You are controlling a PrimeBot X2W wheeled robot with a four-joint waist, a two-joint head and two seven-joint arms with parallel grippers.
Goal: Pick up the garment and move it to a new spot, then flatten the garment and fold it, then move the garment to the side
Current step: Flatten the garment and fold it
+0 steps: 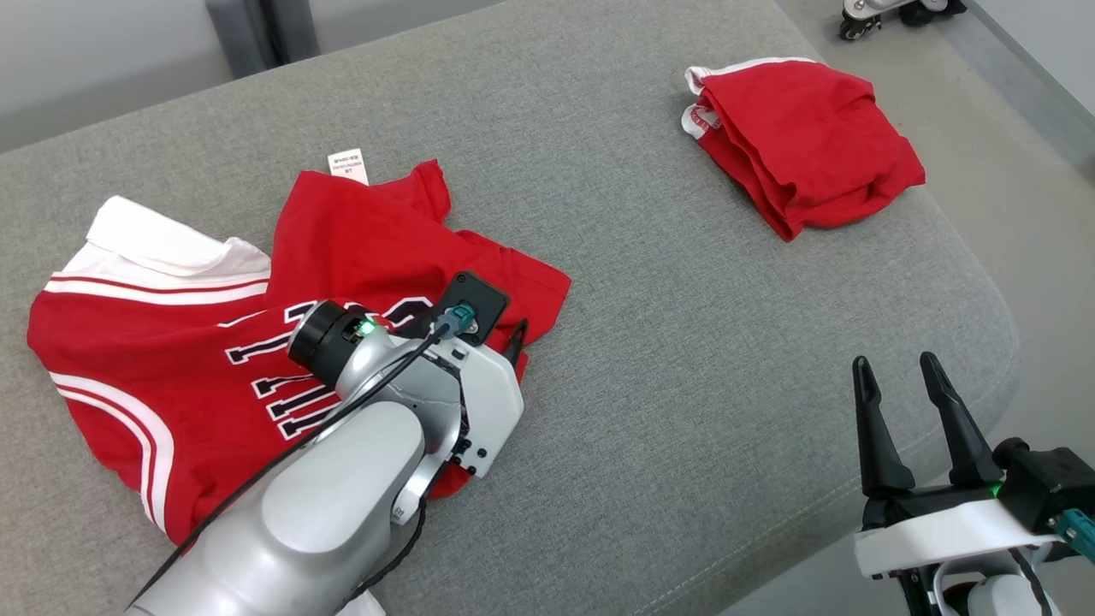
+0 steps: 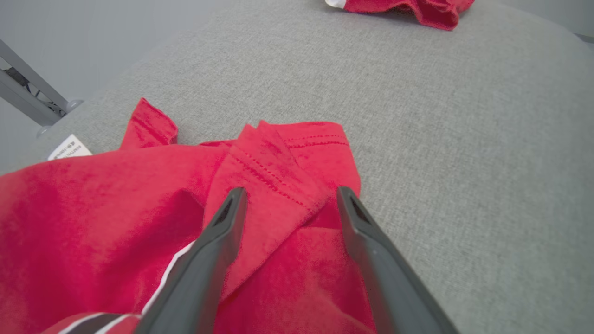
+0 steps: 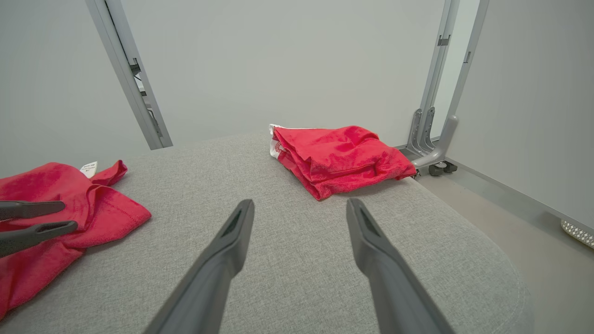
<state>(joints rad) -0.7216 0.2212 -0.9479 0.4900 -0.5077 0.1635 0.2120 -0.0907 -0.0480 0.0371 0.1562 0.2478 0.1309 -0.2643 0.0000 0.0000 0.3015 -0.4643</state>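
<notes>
Closest in, the left gripper [image 2: 291,192] hangs spread over a doubled-over hem corner of the red jersey [image 1: 171,359], which lies rumpled along the left side of the grey cushion [image 1: 684,342], near its front edge. Closing here could catch several layers, I judge, so the jersey would lift bunched, or the fingers could shove the soft cloth aside. A folded red garment [image 1: 804,141] sits at the far right corner. The right gripper [image 1: 895,364], also spread, hovers empty by the front right edge.

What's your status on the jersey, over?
Left gripper open, straddling a hem fold of the red jersey. Right gripper open, empty, above the grey cushion. Second red garment folded far right, not in the way.
</notes>
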